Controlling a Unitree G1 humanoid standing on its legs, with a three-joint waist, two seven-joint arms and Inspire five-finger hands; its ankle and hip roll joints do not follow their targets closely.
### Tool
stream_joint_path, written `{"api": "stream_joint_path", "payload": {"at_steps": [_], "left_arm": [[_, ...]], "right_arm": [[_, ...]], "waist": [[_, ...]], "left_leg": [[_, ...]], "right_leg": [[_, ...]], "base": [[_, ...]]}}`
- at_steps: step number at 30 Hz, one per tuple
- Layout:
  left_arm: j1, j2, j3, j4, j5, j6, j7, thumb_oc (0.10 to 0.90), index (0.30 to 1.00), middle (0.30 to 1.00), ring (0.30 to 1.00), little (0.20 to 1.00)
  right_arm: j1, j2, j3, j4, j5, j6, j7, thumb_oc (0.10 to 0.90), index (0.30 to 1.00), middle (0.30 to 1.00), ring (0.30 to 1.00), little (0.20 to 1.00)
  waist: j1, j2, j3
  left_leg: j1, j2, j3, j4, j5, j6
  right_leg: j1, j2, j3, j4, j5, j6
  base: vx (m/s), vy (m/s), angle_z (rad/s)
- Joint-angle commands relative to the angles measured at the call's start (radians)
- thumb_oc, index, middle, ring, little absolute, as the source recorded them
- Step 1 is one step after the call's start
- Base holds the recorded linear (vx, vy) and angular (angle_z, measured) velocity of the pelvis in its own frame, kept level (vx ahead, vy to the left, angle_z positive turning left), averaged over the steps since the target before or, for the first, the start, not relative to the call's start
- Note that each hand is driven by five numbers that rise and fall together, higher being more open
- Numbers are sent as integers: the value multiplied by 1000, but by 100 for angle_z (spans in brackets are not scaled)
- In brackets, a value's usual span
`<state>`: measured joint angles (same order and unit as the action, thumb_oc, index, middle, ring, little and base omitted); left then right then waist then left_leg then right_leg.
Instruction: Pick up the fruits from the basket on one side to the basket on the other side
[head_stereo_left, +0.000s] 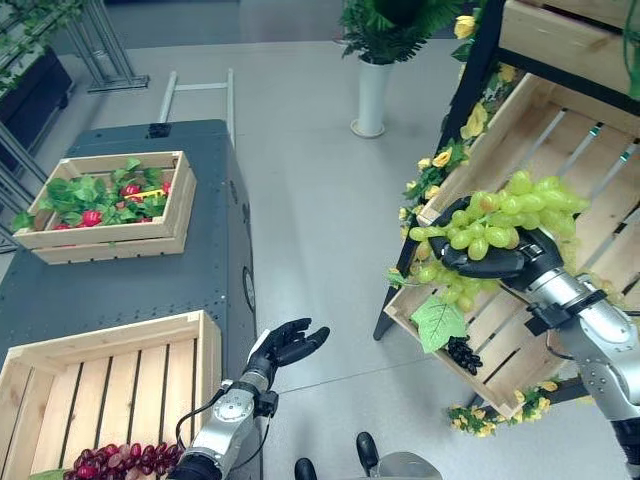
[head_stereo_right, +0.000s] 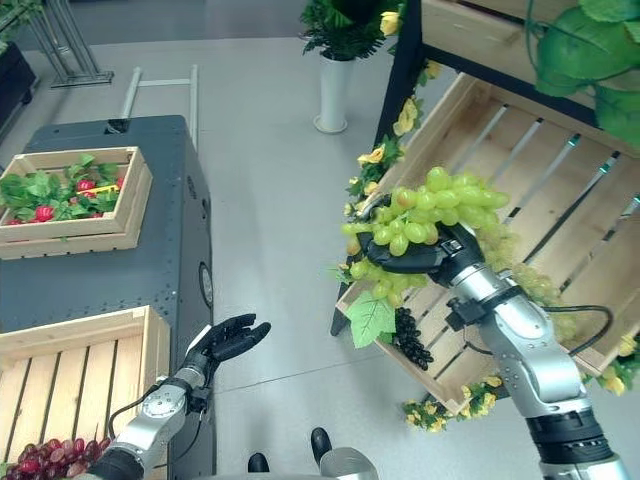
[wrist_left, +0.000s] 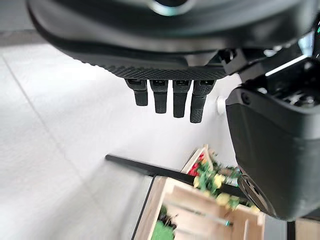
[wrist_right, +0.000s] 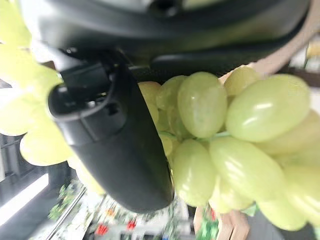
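**Operator:** Which hand holds the fruit, and where?

**Legend:** Your right hand (head_stereo_left: 492, 263) is clamped on a bunch of green grapes (head_stereo_left: 500, 214), with its fingers curled under the cluster and its thumb (wrist_right: 112, 140) pressed against the berries. You see the bunch raised over the near left part of the slanted wooden crate (head_stereo_left: 560, 150) on the right, which belongs to a dark-framed display stand (head_stereo_left: 470, 70) trimmed with yellow flowers (head_stereo_left: 440, 160). More green grapes (head_stereo_left: 440, 275) lie in the crate just below the hand. A cluster of dark grapes (head_stereo_left: 462, 354) and a green leaf (head_stereo_left: 437, 323) rest in a separate, lower crate of the stand.

**Operator:** And my left hand?

**Legend:** Your left hand (head_stereo_left: 287, 346) hangs over the grey floor (head_stereo_left: 320, 230), just to the right of the near wooden crate (head_stereo_left: 110, 345), holding nothing. Its fingers (wrist_left: 172, 102) are loosely extended and spread apart.

**Operator:** What stands on the left?

**Legend:** You see a dark grey table (head_stereo_left: 140, 280) carrying two crates. The near crate holds red grapes (head_stereo_left: 115, 463) at its near edge. The far crate (head_stereo_left: 125, 232) holds green leaves and small red fruits (head_stereo_left: 92, 217). A white vase with a green plant (head_stereo_left: 370, 95) stands on the floor at the far side, between table and stand.
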<state>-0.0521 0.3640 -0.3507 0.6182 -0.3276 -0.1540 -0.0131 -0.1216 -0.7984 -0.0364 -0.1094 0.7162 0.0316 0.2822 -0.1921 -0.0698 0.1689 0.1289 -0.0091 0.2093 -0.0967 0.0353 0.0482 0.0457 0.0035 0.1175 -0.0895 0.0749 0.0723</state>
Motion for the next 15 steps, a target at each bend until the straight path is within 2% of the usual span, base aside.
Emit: {"api": "stream_joint_path", "payload": {"at_steps": [1, 5, 7, 8, 15], "left_arm": [[-76, 17, -9, 23, -8, -74, 3, 800, 900, 900, 900, 900], [-62, 36, -16, 27, -8, -59, -19, 800, 900, 900, 900, 900], [-59, 49, -38, 42, -16, -61, -23, 800, 900, 900, 900, 900], [-61, 52, -45, 46, -18, -59, -25, 800, 900, 900, 900, 900], [-68, 62, -62, 76, -27, -73, -43, 800, 900, 900, 900, 900]], "right_arm": [[-166, -63, -148, 90, 34, -131, -72, 400, 300, 300, 300, 300], [-194, -183, -185, 220, -117, -157, -140, 400, 300, 300, 300, 300], [-249, -306, -184, 351, -160, -169, -174, 400, 300, 300, 300, 300], [-270, -338, -176, 389, -179, -165, -191, 400, 300, 300, 300, 300], [-399, -455, -75, 601, -194, -133, -211, 400, 300, 300, 300, 300]], "waist": [[25, -12, -99], [28, -20, -100], [36, -28, -103], [40, -31, -103], [65, -48, -108]], "left_leg": [[6, -8, -23, 9, -115, -25], [9, -7, -31, 9, -115, -25], [5, -6, -41, 9, -114, -26], [4, -6, -45, 9, -114, -27], [-3, -7, -64, 9, -110, -29]], "right_leg": [[25, 36, -38, 2, -20, 10], [30, 36, -38, 2, -18, 11], [29, 37, -40, 2, -18, 12], [28, 37, -42, 2, -18, 13], [26, 33, -56, 2, -16, 14]], "base": [[22, 16, -15], [9, 2, -4], [0, 0, 0], [0, 0, 0], [0, 0, 0]]}}
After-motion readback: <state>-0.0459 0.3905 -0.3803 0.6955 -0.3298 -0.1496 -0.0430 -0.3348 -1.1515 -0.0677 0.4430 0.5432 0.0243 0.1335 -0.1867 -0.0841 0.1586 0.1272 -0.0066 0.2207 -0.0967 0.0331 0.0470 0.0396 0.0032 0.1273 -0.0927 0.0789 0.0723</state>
